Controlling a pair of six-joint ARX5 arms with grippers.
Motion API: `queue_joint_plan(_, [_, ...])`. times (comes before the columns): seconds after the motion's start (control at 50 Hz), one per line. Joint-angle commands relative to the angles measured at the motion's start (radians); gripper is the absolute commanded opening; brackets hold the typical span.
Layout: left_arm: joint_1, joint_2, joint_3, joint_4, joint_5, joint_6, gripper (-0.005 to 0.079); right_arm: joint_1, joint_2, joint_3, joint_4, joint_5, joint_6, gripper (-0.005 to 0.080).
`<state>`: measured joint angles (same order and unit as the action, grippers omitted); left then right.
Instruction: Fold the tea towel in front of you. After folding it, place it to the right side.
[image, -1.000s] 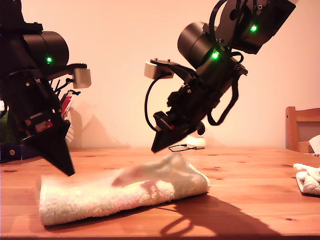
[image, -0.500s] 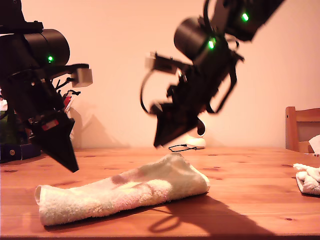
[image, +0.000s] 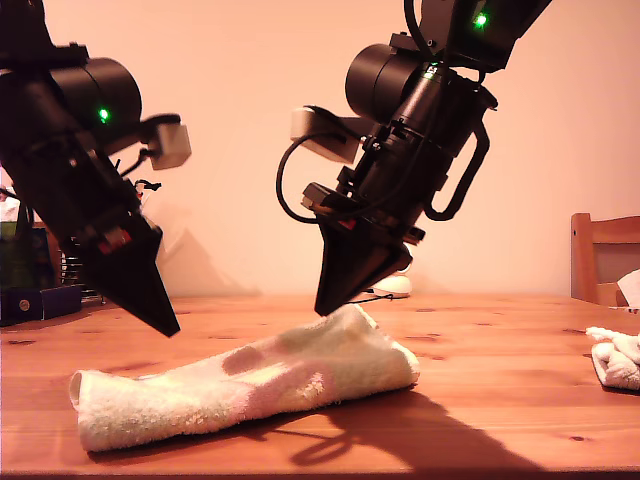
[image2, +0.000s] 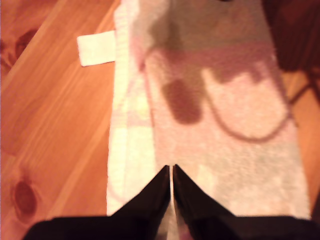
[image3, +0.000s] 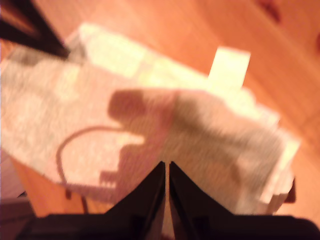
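The cream terry tea towel (image: 250, 385) lies folded in a long strip on the brown wooden desk (image: 500, 350), at 6 o'clock in the exterior view. Over the last second both arms have kept their tips slightly clear of it, and it has kept its shape. My first end effector (image2: 171, 172) and my second end effector (image3: 166, 167) hover over it, jaws narrowed to a slit, holding nothing. This fold looks set, so I judge that another fold or the move aside comes next.
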<state>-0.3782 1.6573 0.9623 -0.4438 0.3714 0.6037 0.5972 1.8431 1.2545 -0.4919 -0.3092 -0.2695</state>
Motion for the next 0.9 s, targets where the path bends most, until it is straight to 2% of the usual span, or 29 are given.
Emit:
queue_joint_plan(0.0, [0.007, 0.053, 0.000, 0.009, 0.006, -0.004, -0.0024, 0.005, 0.010, -0.013, 0.002, -0.006, 0.009, -0.0011])
queue_joint_plan(0.28, [0.010, 0.126, 0.000, 0.054, -0.009, -0.002, -0.0024, 0.005, 0.088, -0.013, -0.055, -0.006, 0.042, -0.0011])
queue_joint_plan(0.5, [0.010, 0.149, 0.000, 0.032, -0.008, -0.028, -0.0024, 0.005, 0.148, -0.013, -0.024, 0.009, 0.045, -0.0011])
queue_joint_plan(0.88, [-0.020, 0.149, 0.000, -0.103, 0.109, -0.188, -0.0024, -0.007, 0.183, -0.013, 0.170, 0.058, 0.029, -0.0011])
